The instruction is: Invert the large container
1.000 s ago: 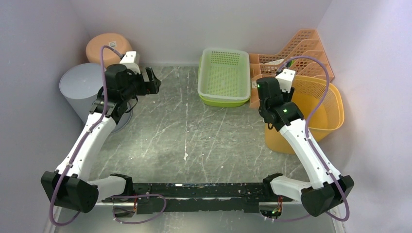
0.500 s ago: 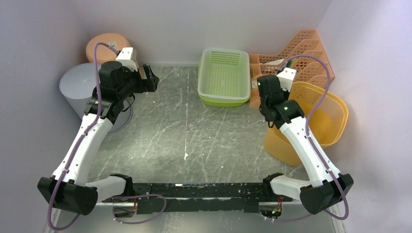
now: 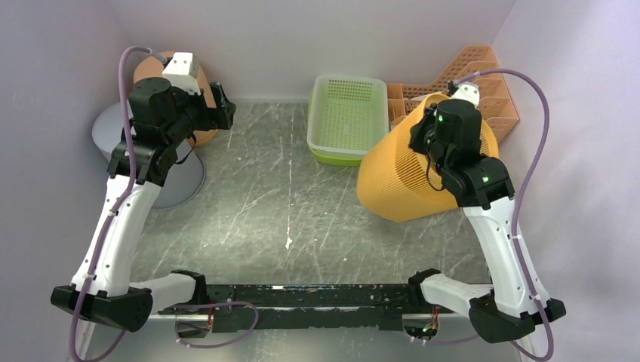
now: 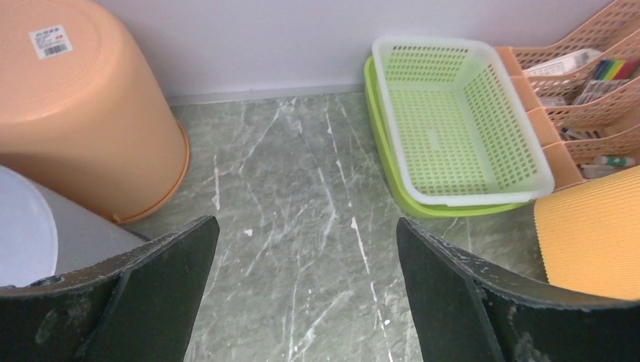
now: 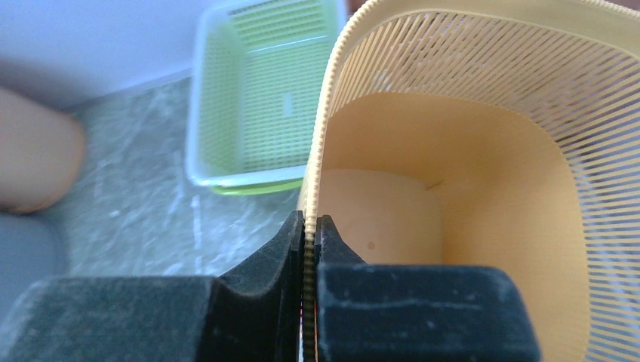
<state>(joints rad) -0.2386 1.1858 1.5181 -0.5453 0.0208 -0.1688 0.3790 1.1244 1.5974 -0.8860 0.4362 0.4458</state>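
Note:
The large container [image 3: 404,185] is a yellow-orange slatted basket, lifted and tipped onto its side with its base toward the table's middle. My right gripper [image 5: 309,222] is shut on its rim: one finger is outside the wall and one inside the hollow basket [image 5: 468,151]. In the top view that wrist hides the gripped rim. Far from it, at the back left, my left gripper [image 3: 223,109] stands wide open above the floor with nothing between its fingers [image 4: 162,271]. The basket's side [image 4: 596,234] shows at the right edge of the left wrist view.
Stacked green trays [image 3: 347,121] sit at the back, just left of the tipped basket. An orange file organizer [image 3: 483,75] stands in the back right corner. An upturned peach bucket [image 4: 68,98] and a grey bin [image 3: 113,132] stand beside the left arm.
My right gripper has shut on the basket's rim, then lifted and tipped it leftward from upright onto its side. The left arm has risen and swung toward the back left, still open.

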